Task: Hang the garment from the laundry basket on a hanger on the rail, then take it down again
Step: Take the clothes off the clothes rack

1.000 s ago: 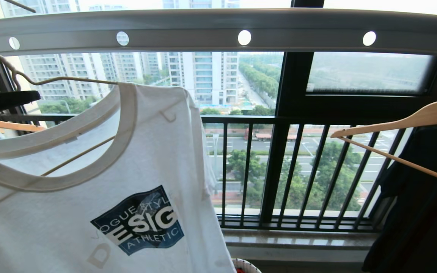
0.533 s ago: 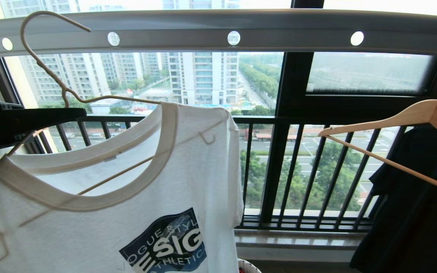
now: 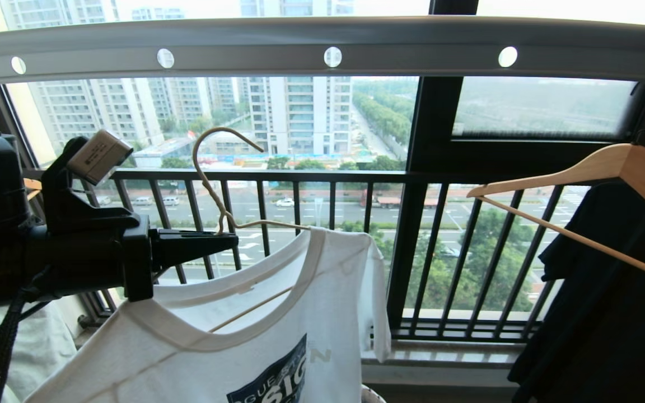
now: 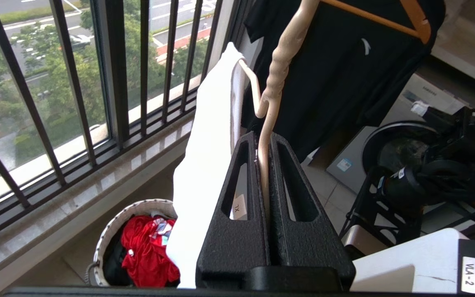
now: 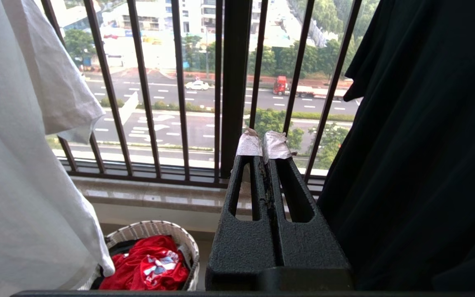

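Clearly the hanger (image 3: 219, 184) is off the rail (image 3: 322, 47): its cream wire hook hangs free well below the grey bar, level with the black window railing (image 3: 322, 246), with none of the rail's round holes threaded. The left gripper (image 3: 227, 242), reaching in from the left under the rail, has its fingers pressed together on the twisted neck of the hanger, and the wrist view shows the wire pinched in the slit between them. The garment (image 3: 277, 341) drapes from the hanger's shoulders, its collar open and the dark blue print showing low on the chest, so it is dressed on the hanger but not hung. Far below the rail, by the window sill, sits the laundry basket (image 5: 151, 229) with red cloth in it. The right gripper (image 5: 264, 144) is parked low beside a black garment (image 3: 613, 302), fingers closed on nothing. Judging by the earlier views, with the hook up at the rail, the hanger has been taken down and the final putting-down remains.
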